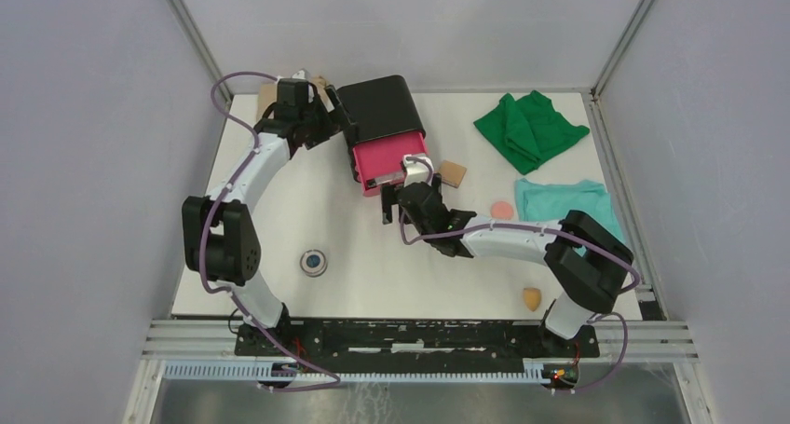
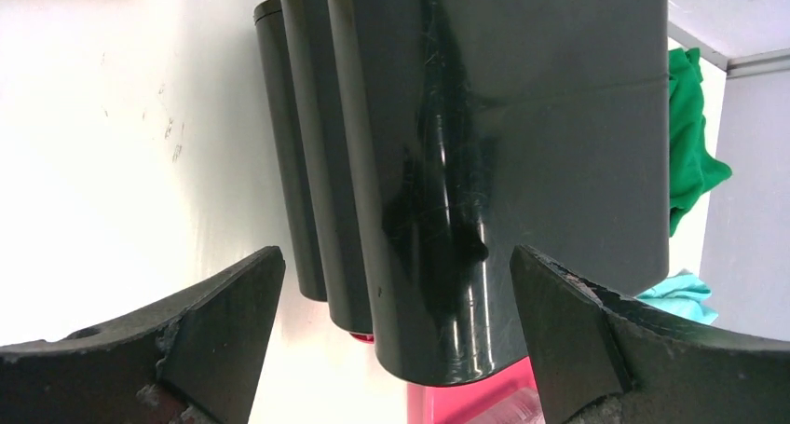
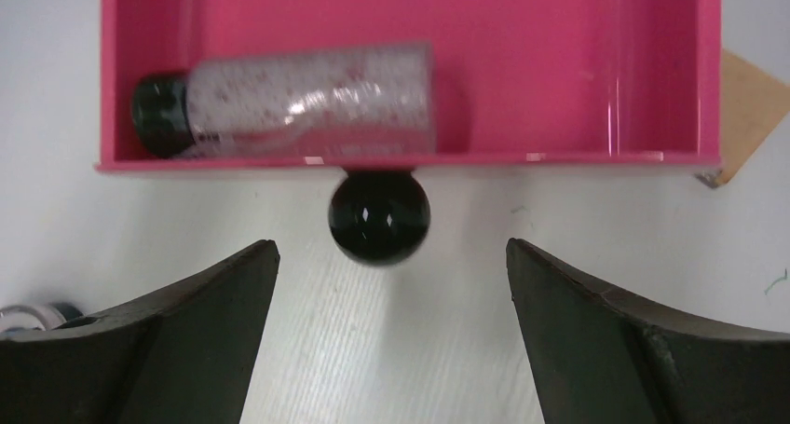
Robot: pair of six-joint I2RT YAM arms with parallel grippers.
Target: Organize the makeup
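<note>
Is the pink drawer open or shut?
Open. The pink drawer sticks out from the black box, with a clear tube lying inside.

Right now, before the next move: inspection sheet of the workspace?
Surface: white table, faint scuffs.
Job's things: compact near the left arm; tan sponge near right; pink round piece and tan pad right of the drawer; tube lying in the open pink drawer.
Clutter: green cloth and teal cloth, far right.
Grippers: left gripper open, beside the black box; right gripper open, facing the drawer knob.
Cables: purple cables along both arms, no snag seen.
Surroundings: grey walls; nothing else seen.
</note>
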